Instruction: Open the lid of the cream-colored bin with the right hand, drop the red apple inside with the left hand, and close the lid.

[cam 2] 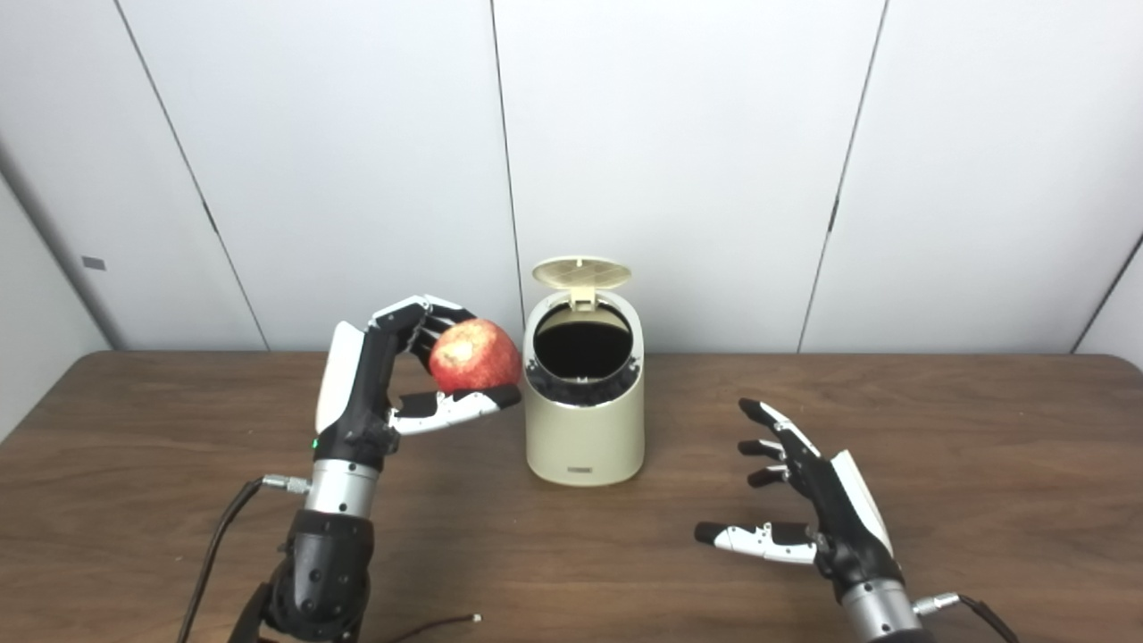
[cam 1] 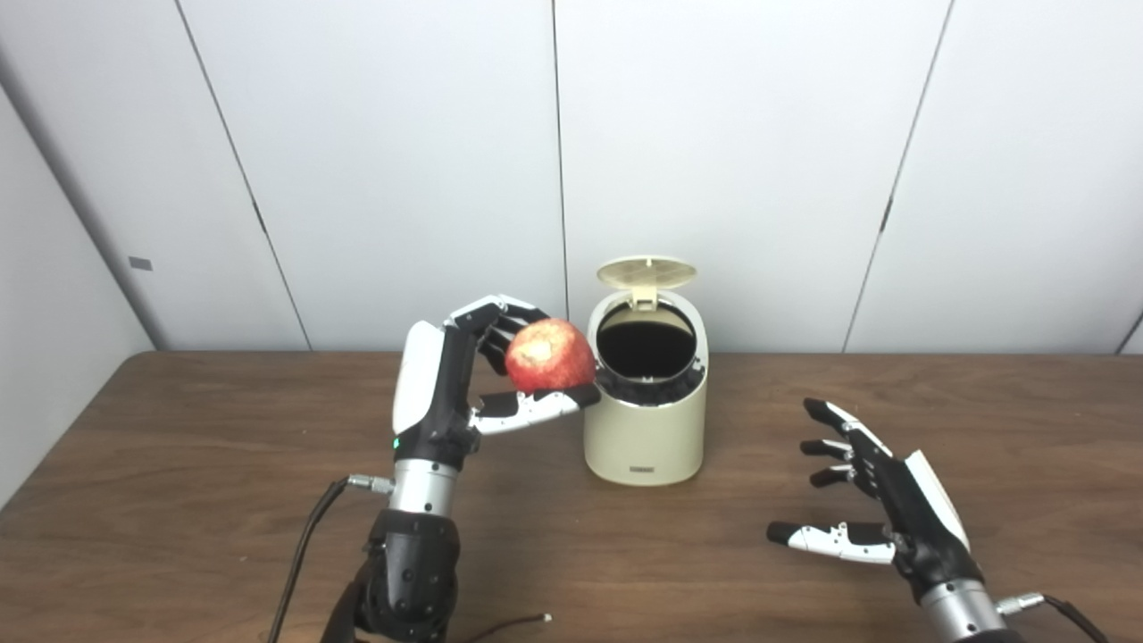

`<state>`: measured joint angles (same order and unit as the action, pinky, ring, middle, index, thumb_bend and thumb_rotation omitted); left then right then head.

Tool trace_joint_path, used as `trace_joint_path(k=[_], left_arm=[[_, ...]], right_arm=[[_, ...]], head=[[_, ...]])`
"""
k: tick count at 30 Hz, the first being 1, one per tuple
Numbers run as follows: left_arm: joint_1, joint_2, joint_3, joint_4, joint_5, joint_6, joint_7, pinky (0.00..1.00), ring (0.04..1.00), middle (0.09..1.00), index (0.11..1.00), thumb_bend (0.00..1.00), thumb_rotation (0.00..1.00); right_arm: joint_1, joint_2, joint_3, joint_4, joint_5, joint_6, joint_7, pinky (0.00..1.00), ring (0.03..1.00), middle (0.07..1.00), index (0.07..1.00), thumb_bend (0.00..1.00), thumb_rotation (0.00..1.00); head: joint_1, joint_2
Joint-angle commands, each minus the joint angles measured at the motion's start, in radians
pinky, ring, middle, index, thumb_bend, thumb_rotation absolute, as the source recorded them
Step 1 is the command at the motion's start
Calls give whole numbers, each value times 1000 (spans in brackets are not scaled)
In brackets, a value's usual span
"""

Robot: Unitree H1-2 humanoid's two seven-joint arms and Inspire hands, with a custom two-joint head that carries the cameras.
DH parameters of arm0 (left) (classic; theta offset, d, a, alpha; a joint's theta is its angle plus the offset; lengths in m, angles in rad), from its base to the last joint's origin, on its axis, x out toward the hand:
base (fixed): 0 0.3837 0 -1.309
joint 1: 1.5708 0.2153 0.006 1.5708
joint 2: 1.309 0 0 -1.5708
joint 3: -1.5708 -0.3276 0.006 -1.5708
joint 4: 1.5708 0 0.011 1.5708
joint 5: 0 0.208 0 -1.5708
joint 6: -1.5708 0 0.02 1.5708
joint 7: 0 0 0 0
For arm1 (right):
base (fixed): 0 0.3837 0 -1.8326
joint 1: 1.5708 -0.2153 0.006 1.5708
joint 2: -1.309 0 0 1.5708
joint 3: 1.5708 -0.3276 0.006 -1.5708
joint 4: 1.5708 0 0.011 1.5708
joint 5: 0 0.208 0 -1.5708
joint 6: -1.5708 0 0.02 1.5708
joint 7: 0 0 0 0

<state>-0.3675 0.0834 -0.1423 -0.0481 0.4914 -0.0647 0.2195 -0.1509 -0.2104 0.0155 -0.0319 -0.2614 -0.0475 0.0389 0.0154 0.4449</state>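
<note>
Splayed right hand (cam 1: 880, 500); seemingly smooth bin (cam 1: 645, 420).

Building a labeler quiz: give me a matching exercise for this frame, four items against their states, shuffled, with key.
Items:
1. round red apple
2. hinged round cream lid
3. left hand
4. right hand

States:
A. open, fingers spread, holding nothing, right of the bin
B. flipped up behind the opening of the cream-colored cylindrical bin
C. raised off the wooden table, beside the bin's rim
D. shut on the apple

Pairs: 1-C, 2-B, 3-D, 4-A
</note>
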Motion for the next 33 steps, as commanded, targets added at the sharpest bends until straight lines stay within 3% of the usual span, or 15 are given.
trace_joint_path(k=[1,7,18,25,33], left_arm=[[-60,-9,-6,-29,11,-42,1,340,406,485,477,525,0],[-90,-30,-14,2,14,-66,5,315,389,478,481,526,0],[-157,-54,-23,96,91,-81,50,313,385,489,474,526,0],[-210,-74,-34,206,132,-135,131,286,363,476,481,527,0],[-267,-68,-72,367,249,-200,293,258,361,481,478,527,0]], right_arm=[[-34,-5,-5,-19,-1,-35,-18,618,775,902,877,768,168],[-31,2,-2,-31,-7,-21,-18,613,779,899,881,770,187],[-38,7,-2,-21,-7,-43,-22,600,774,901,878,754,129],[-38,9,-2,-30,-18,-37,-27,596,771,896,875,761,144],[-33,9,-5,-37,-15,-52,-29,617,777,902,876,754,133]], head=[[1,1],[-7,-1],[-25,-8],[-39,-5],[-50,-3]])
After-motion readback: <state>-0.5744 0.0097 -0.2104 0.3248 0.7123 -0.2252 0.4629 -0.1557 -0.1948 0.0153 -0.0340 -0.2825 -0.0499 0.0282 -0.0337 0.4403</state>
